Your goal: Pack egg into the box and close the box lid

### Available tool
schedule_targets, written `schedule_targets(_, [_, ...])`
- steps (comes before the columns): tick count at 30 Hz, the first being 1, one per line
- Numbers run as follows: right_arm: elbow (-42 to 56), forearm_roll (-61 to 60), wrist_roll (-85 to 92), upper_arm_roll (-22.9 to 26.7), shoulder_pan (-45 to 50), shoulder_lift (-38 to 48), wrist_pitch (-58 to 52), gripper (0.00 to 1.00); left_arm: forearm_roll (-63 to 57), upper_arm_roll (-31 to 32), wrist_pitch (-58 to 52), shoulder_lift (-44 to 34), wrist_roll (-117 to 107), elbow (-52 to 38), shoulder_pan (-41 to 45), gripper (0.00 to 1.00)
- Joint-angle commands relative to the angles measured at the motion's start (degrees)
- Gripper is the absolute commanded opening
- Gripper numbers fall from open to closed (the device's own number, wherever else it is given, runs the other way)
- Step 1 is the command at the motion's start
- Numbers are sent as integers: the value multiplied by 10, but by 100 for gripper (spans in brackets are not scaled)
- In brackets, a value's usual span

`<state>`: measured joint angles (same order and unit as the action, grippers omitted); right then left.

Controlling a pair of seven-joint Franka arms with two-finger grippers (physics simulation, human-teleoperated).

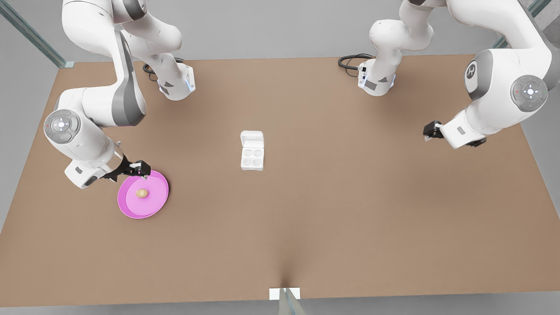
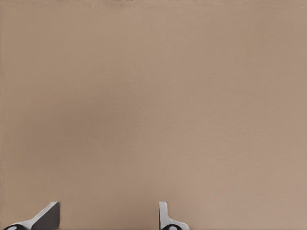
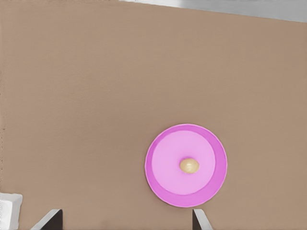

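A tan egg (image 1: pixel 141 193) (image 3: pixel 189 166) lies in the middle of a round pink plate (image 1: pixel 130 211) (image 3: pixel 161 188) at the front view's left. My right gripper (image 1: pixel 141 169) (image 3: pixel 127 223) hovers over the plate's far rim, open, with nothing between its fingers. The white box (image 1: pixel 252 158) sits mid-table with four bare hollows, and its box lid (image 1: pixel 252 139) lies folded back flat. A corner of the box (image 3: pixel 9 207) also appears in the right wrist view. At the front view's right, my left gripper (image 1: pixel 431 130) (image 2: pixel 106 221) waits open above bare table.
The brown table (image 1: pixel 350 197) stretches wide between plate and box. Both arm bases (image 1: pixel 177 83) (image 1: pixel 376 78) stand at the far edge with black cables. A small white tab (image 1: pixel 284 293) sits at the near edge.
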<state>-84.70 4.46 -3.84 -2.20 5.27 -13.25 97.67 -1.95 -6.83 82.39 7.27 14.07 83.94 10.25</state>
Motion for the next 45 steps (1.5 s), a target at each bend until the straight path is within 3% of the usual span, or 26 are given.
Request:
schedule_targets(1, [1, -7, -15, 0, 1, 1, 9, 100, -6, 1, 40, -1, -34, 0, 0, 100])
schedule_targets(5, [3, -9, -22, 0, -13, -53, -37, 100, -6, 1, 40, 0, -34, 0, 0, 100])
schedule_targets(10, [-2, -3, -22, 1, -56, -203, 88, 100, -6, 2, 46, 28, -34, 0, 0, 100])
schedule_targets(13, [-20, 7, -12, 1, -88, -240, 139, 100, -6, 1, 48, 31, -35, 0, -1, 100])
schedule_targets(20, [-122, 1, 225, -4, -141, -231, 332, 100, -6, 1, 48, 36, -35, 0, -1, 100])
schedule_targets(22, [-168, -1, 277, -118, -257, -217, 407, 100, -6, 2, 48, 37, -35, 0, -1, 100])
schedule_targets(35, [-270, -2, 341, -130, -322, -174, 459, 100, -6, 1, 48, 42, -35, 0, 0, 100])
schedule_targets(45, [-293, 3, 235, -146, -313, -175, 430, 100, -12, 0, 62, 57, -35, 0, -3, 100])
